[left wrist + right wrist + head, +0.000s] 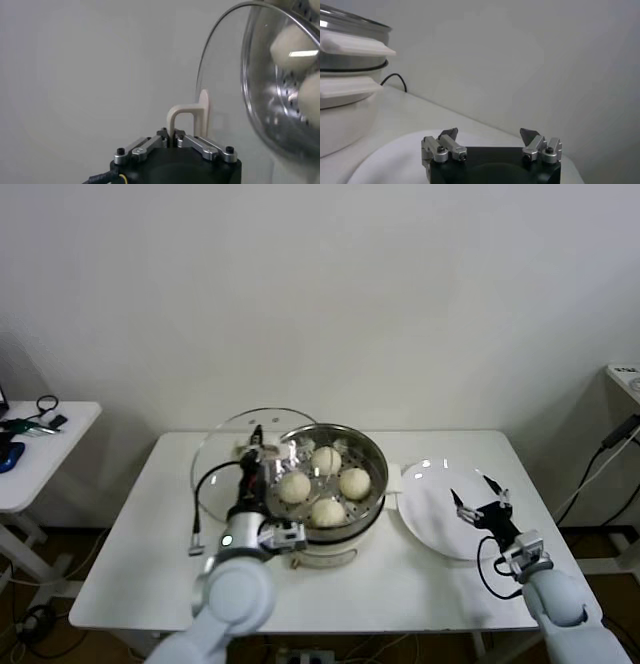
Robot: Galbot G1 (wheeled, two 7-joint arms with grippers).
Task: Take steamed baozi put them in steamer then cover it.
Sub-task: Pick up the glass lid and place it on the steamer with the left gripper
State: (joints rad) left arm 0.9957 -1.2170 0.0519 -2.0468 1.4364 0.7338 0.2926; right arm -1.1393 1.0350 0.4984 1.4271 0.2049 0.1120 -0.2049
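Observation:
The steel steamer (pixel 372 452) stands at the table's middle on its white base, with several cream-white baozi (pixel 327 460) on its perforated tray. My left gripper (pixel 254 446) is shut on the cream-white handle (pixel 186 114) of the clear glass cover (pixel 215 446). It holds the cover tilted on edge just left of the steamer, its rim beside the pot. In the left wrist view the cover (pixel 225 90) stands before the steamer (pixel 260 80) and three baozi (pixel 292 47) show, one only in part. My right gripper (pixel 479 495) is open and empty above the flat white plate (pixel 430 514).
The plate (pixel 395 160) lies right of the steamer, whose white side handles (pixel 355 45) show in the right wrist view. A black cable (pixel 200 504) loops from my left arm's wrist. A small side table (pixel 40 449) stands at far left.

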